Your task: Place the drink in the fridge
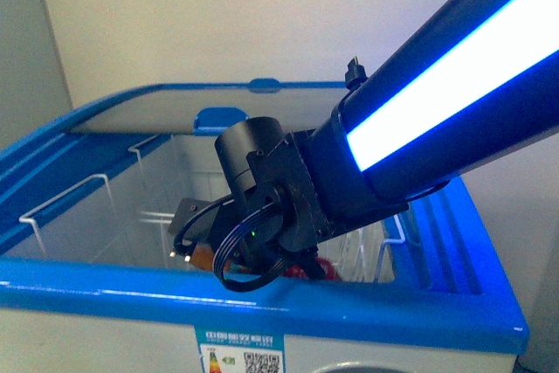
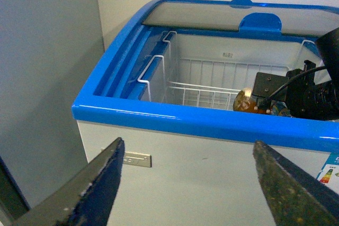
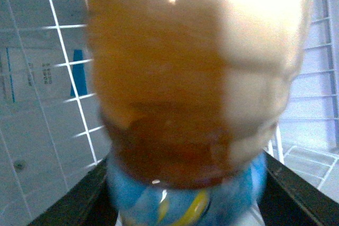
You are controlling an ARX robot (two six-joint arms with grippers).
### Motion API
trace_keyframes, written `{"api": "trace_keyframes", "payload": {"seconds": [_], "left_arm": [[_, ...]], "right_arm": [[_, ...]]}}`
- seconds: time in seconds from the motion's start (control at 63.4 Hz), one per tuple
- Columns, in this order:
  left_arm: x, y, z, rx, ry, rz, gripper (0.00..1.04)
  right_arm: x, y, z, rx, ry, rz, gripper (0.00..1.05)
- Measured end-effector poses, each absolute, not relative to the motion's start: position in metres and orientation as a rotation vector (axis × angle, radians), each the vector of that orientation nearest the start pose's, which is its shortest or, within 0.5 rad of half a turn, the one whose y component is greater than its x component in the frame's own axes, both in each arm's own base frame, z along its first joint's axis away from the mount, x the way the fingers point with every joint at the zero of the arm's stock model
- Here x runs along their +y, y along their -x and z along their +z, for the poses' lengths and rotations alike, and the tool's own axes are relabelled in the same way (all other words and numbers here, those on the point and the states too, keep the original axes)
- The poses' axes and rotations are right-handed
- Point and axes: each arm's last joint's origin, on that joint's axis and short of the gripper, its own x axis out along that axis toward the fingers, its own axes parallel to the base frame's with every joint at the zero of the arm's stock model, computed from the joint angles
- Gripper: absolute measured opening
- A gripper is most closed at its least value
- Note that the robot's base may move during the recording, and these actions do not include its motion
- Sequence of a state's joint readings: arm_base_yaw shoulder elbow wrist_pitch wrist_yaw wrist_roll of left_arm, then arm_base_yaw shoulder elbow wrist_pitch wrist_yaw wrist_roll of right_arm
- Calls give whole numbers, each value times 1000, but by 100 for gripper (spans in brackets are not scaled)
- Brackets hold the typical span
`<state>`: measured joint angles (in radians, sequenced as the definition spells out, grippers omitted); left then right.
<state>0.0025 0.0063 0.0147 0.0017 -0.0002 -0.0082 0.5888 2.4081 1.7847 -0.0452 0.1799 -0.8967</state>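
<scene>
Front view shows the right arm [image 1: 437, 111] reaching down from about two o'clock over the blue front rim of the fridge [image 1: 262, 303], its wrist and right pincer [image 1: 205, 251] already below the rim inside the open cavity. The sliding glass lid [image 1: 210, 102] sits pushed back toward twelve o'clock, so the opening is free. The drink [image 3: 196, 83] fills the right wrist view, amber liquid blurred and close, with the dark pincer fingers [image 3: 296, 194] pressed against its lower part on both sides; the pincer is closed around it. From the left wrist view the drink [image 2: 244, 100] shows as an amber bulge just beside the black wrist housing, at about three o'clock, hanging over the white wire basket [image 2: 201, 91] and seemingly not yet resting on it.

The left pincer [image 2: 188, 183] hangs outside the fridge in front of its white wall, fingers spread wide and holding nothing.

My reading is that the step in hand is lowering and releasing. To do it well, the arm should descend slowly until the drink's base meets the basket wires, keep it upright and clear of the basket's side rails, part the fingers only once it is supported, then lift straight up so the cables do not snag the rim.
</scene>
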Motion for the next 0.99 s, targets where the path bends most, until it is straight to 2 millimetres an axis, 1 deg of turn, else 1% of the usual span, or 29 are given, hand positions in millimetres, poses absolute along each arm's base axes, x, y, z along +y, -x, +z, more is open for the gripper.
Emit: {"api": "trace_keyframes", "payload": {"seconds": [0.032, 0.095, 0.126, 0.158, 0.221, 0.237, 0.284, 0.316, 0.363, 0.442, 0.537, 0.552, 0.568, 0.584, 0.616, 0.663, 0.679, 0.726, 0.742, 0.789, 0.821, 0.9, 0.931, 0.963, 0.994], "left_arm": [[0, -97, 168, -10, 8, 3, 84], [0, -97, 168, -10, 8, 3, 98], [0, -97, 168, -9, 6, 3, 97], [0, -97, 168, -10, 7, 3, 96], [0, -97, 168, -9, 6, 3, 97], [0, -97, 168, -10, 6, 3, 97], [0, -97, 168, -10, 6, 2, 97], [0, -97, 168, -10, 6, 2, 97], [0, -97, 168, -10, 6, 3, 97], [0, -97, 168, -10, 6, 3, 97], [0, -97, 168, -10, 6, 3, 97], [0, -97, 168, -10, 6, 3, 97], [0, -97, 168, -10, 6, 3, 97], [0, -97, 168, -10, 6, 3, 97], [0, -97, 168, -10, 6, 3, 97], [0, -97, 168, -10, 6, 3, 97], [0, -97, 168, -10, 6, 3, 97], [0, -97, 168, -10, 6, 3, 97], [0, -97, 168, -10, 6, 3, 97], [0, -97, 168, -10, 6, 3, 97], [0, -97, 168, -10, 6, 3, 97], [0, -97, 168, -10, 5, 3, 97], [0, -97, 168, -10, 5, 3, 97], [0, -97, 168, -9, 5, 3, 97], [0, -97, 168, -10, 5, 3, 97]], "right_arm": [[286, -438, 130, 406, 1102, 656, 73], [284, -434, 148, 363, 1079, 645, 87], [282, -430, 163, 327, 1059, 638, 95], [281, -428, 171, 310, 1056, 623, 99], [274, -420, 193, 271, 991, 631, 97], [274, -418, 196, 268, 978, 637, 97], [272, -407, 211, 243, 921, 667, 97], [271, -397, 226, 224, 866, 682, 97], [266, -387, 245, 207, 778, 679, 97], [254, -376, 268, 184, 672, 633, 97], [225, -370, 298, 164, 535, 451, 97], [216, -369, 304, 169, 505, 396, 97], [211, -369, 306, 172, 498, 368, 97], [201, -368, 311, 182, 460, 309, 97], [191, -367, 315, 193, 430, 251, 97], [166, -364, 322, 223, 368, 118, 97], [161, -363, 323, 231, 348, 80, 97], [137, -355, 325, 268, 292, -48, 97], [132, -354, 325, 275, 285, -73, 97], [108, -340, 324, 305, 238, -188, 97], [93, -325, 323, 325, 210, -242, 97], [75, -286, 326, 281, 174, -299, 97], [68, -263, 328, 249, 170, -337, 97], [62, -244, 329, 222, 153, -335, 96], [55, -230, 329, 138, 92, -234, 90]]}}
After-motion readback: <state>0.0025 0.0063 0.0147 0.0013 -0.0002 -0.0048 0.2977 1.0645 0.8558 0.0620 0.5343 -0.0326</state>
